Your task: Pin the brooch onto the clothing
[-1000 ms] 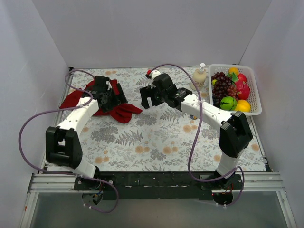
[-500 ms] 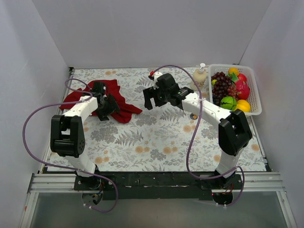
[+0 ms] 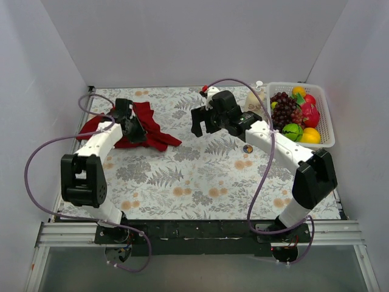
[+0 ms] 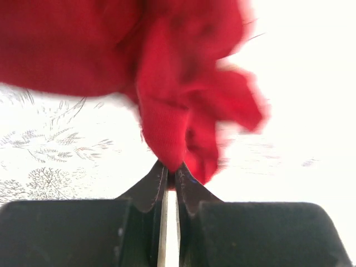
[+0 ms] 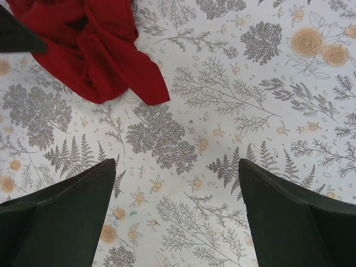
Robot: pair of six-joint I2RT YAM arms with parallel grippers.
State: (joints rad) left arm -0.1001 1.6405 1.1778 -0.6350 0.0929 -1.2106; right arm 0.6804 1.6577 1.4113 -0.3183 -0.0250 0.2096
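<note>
Table cover (image 3: 200,176): pale cloth printed with grey ferns and orange flowers, lying flat.
Basket (image 3: 329,125): white slotted plastic, at the far right corner.
Basket contents: dark grapes (image 3: 283,109), green round fruit (image 3: 292,131), orange (image 3: 310,135), red fruit (image 3: 311,114).
Pump bottle (image 3: 255,97): pale, upright, just beside the basket's left wall.
Walls (image 3: 194,42): plain white, on three sides.

No text, label, brand, number or sign can be read in any view.
</note>
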